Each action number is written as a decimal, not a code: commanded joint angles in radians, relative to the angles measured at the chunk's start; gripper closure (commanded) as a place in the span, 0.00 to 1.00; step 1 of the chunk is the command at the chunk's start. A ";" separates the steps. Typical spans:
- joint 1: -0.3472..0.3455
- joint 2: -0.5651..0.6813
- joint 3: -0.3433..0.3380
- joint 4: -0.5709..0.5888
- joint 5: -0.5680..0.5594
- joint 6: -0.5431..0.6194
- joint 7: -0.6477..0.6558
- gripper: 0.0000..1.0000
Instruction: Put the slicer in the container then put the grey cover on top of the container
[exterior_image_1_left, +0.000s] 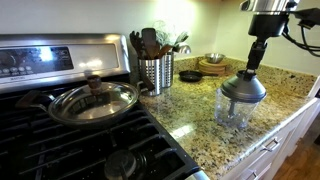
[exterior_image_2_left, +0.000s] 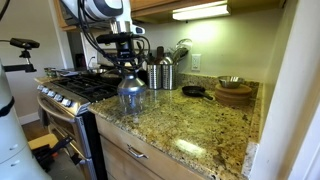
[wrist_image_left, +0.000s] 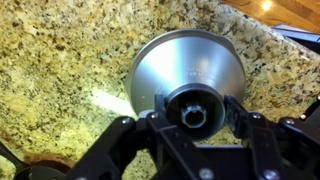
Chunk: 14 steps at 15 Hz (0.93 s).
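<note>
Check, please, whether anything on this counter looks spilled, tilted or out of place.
Only the grey cover stands out. The grey cover is off-centre over the clear container, not yet seated on it, with the gripper closed on its top knob. The steel utensil holder stands upright, and no spill shows on the granite counter.

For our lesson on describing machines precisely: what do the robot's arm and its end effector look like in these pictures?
The arm has smooth, rounded, pale silver-white links. Dark cables trail loosely beside it. The end effector is black, a slim body that widens into two angular, jointed fingers, shown closest in the wrist view. No markings can be read.
</note>
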 joint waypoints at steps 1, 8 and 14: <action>-0.005 0.016 0.001 0.023 0.011 -0.011 0.010 0.65; -0.002 0.028 0.013 0.039 0.003 -0.017 0.015 0.65; -0.001 0.065 0.023 0.067 0.003 -0.024 0.013 0.65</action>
